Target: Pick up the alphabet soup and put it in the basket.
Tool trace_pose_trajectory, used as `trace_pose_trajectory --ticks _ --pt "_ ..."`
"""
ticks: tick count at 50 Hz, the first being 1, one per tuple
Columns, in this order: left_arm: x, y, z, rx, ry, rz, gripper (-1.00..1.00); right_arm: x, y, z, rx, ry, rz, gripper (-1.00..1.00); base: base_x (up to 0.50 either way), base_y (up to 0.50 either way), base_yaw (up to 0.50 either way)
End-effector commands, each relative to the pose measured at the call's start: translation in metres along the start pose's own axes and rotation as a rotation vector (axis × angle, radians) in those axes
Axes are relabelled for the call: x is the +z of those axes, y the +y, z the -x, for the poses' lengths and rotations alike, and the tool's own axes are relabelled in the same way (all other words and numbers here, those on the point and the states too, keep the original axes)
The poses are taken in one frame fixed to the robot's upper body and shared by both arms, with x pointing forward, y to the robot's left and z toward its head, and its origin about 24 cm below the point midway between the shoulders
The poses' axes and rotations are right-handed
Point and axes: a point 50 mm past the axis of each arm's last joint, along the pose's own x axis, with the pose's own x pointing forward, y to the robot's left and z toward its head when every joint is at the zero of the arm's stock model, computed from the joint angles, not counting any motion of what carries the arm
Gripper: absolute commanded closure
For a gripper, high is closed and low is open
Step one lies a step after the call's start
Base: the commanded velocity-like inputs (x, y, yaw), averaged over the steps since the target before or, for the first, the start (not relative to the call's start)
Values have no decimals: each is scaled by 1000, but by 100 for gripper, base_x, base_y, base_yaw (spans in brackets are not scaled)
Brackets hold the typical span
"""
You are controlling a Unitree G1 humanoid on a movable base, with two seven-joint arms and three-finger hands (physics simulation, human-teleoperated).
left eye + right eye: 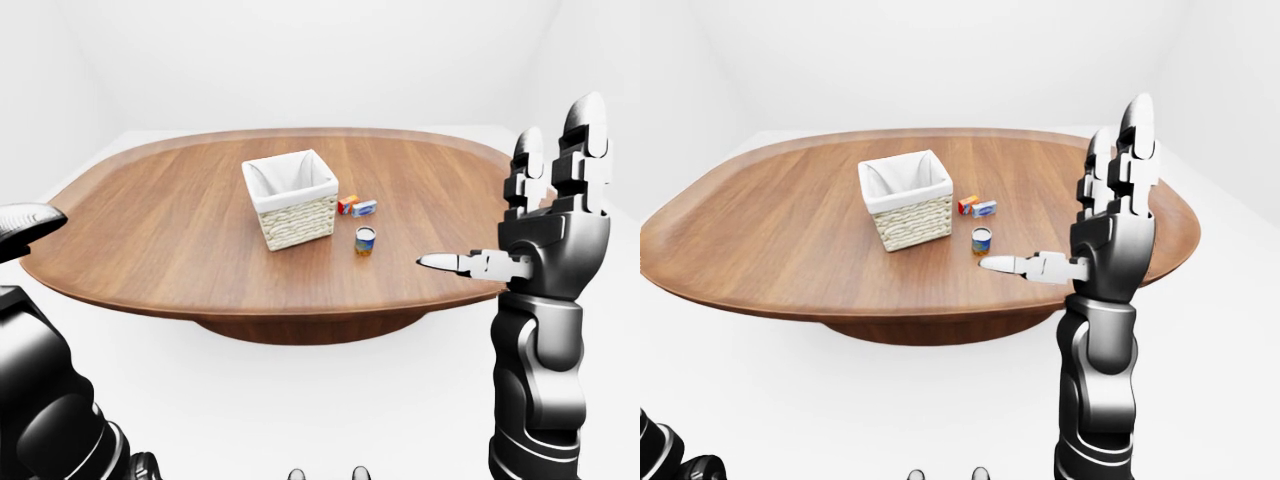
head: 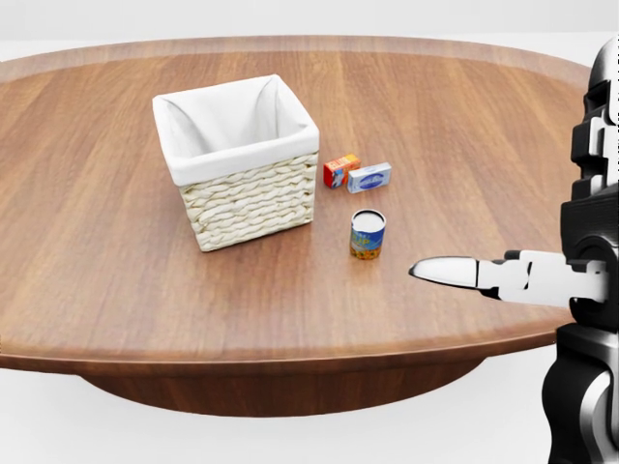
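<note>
Your small blue-and-yellow alphabet soup can [image 2: 368,235] stood upright on the oval brown wooden table [image 2: 97,242], just beside the woven wicker basket with a white cloth liner [image 2: 238,159], at about 4 o'clock from it in the head view and not touching it. At 12 o'clock from the can lay 2 small packages side by side: an orange-red box [image 2: 339,169] and a blue-and-white box [image 2: 369,177] at its 3 o'clock.

You had the black-and-white right hand [image 1: 545,225] raised well apart from the can, at roughly 4 o'clock of it, over the table's near edge. Its fingers [image 1: 585,135] were spread open and pointed up, the thumb [image 2: 455,272] stuck out toward 9 o'clock, holding nothing.

Only a part of the black-and-white left hand, with its thumb, showed at the left-eye view's left edge.
</note>
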Motion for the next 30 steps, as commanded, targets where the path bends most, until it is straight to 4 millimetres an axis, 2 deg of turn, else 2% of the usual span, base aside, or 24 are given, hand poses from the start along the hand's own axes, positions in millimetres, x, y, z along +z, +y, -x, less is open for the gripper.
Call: trace_pose_trajectory --ticks 1,30 --pt "2 -2 0 4 -2 27 -100 -1 2 1 9 9 -30 -100 50 0 0" --pt "0 -7 3 -45 -3 -5 -100 -2 2 3 4 16 -42 -100 50 0 0"
